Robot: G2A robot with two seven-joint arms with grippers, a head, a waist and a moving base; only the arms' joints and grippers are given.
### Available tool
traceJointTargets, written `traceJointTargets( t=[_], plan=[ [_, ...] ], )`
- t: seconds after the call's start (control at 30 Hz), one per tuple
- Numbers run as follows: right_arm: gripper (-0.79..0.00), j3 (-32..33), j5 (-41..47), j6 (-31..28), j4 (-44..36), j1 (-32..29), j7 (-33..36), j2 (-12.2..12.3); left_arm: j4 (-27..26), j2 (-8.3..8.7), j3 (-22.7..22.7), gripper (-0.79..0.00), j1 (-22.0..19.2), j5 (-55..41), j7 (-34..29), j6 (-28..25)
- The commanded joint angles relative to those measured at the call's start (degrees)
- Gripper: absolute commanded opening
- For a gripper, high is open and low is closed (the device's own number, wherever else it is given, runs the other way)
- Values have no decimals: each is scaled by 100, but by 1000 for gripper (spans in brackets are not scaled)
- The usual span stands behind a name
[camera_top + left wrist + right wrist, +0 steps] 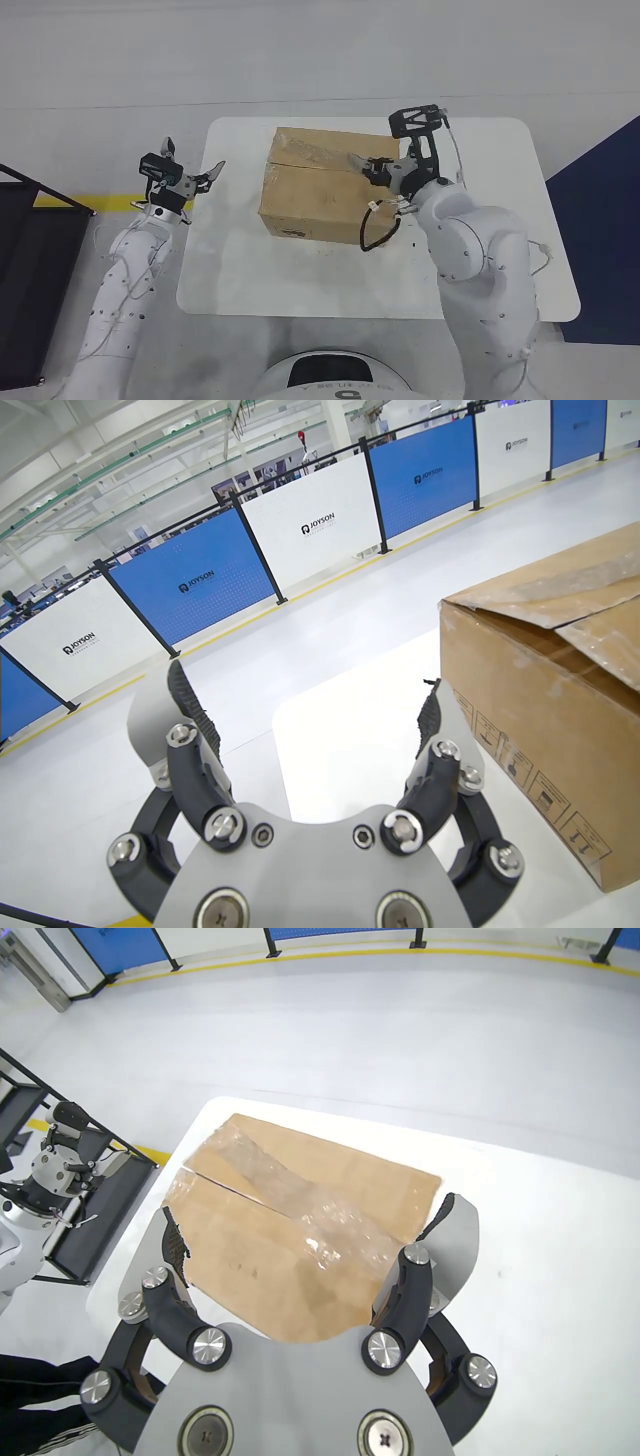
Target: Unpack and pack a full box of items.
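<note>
A brown cardboard box (320, 185) stands on the white table (480, 260), nearer its far side. Its top flaps lie down, with crinkled clear tape along the box top (300, 1168). Seen from the left wrist, one flap (565, 600) at the box end (540, 700) stands slightly raised. My right gripper (368, 180) hovers open over the box's right end, its fingers (172, 1238) spread narrower than the near top edge with nothing between them. My left gripper (193, 157) is open and empty at the table's left edge, apart from the box; it (304, 677) points past the table corner (350, 720).
A black rack (30, 230) stands on the floor left of the table. A dark blue panel (600, 230) lies to the right. Bare tabletop stretches in front of the box and to its right. Blue and white barrier panels (310, 530) fence the floor beyond.
</note>
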Motion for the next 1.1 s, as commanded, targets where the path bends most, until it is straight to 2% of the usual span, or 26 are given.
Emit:
traceJointTargets(
  t=[0.0, 0.27, 0.5, 0.63, 0.9, 1.07],
  plan=[
    [0, 374, 369, -142, 27, -181, 8, 21, -27, 6, -20, 0, -10, 24, -51, -9],
    [0, 374, 369, -142, 27, -181, 8, 21, -83, 1, -5, 0, 10, -43, -83, -39],
    [0, 799, 1829, -421, 629, -291, -388, 54, -703, 18, -77, 0, 155, -608, -415, -729],
    [0, 946, 2102, -522, 860, -250, -433, 97, -911, 4, 97, 0, -22, -677, -790, -911],
    [0, 1081, 2655, -683, 862, -389, -527, 171, -178, -182, 1032, 0, -1009, -612, -1189, -489],
    [0, 1253, 3244, -780, 885, -546, -648, 214, 407, -277, 1477, 0, -1467, -339, -1384, -328]
  ],
)
